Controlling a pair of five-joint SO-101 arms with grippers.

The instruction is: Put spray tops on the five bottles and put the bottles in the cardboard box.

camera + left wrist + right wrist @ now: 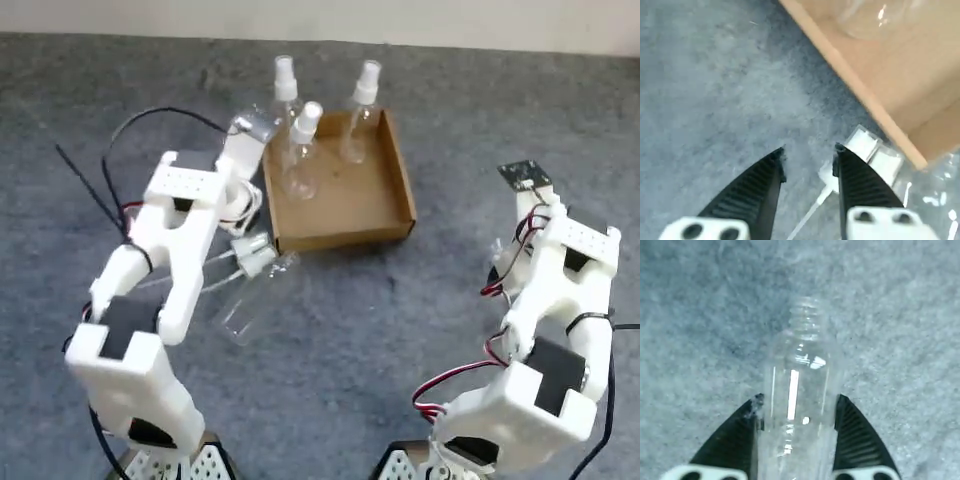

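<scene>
Grey carpeted table (400, 330) carries a cardboard box (345, 237), a lying bottle (255, 297) and loose spray tops (252, 262)

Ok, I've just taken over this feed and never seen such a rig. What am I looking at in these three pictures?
These are two white robot arms side by side on a grey carpet. The high view looks down on both; the other two pictures come from a camera on each arm's wrist, looking along its black jaws. The left gripper, jaws open and empty, is beside the cardboard box, with a loose spray top nearby. The right gripper has its jaws closed on a clear bottle whose threaded neck has no top. From above, two capped bottles stand in the box and a third capped bottle stands at its far corner; inside or outside, I cannot tell. An uncapped bottle lies on the carpet beside two spray tops.
</scene>
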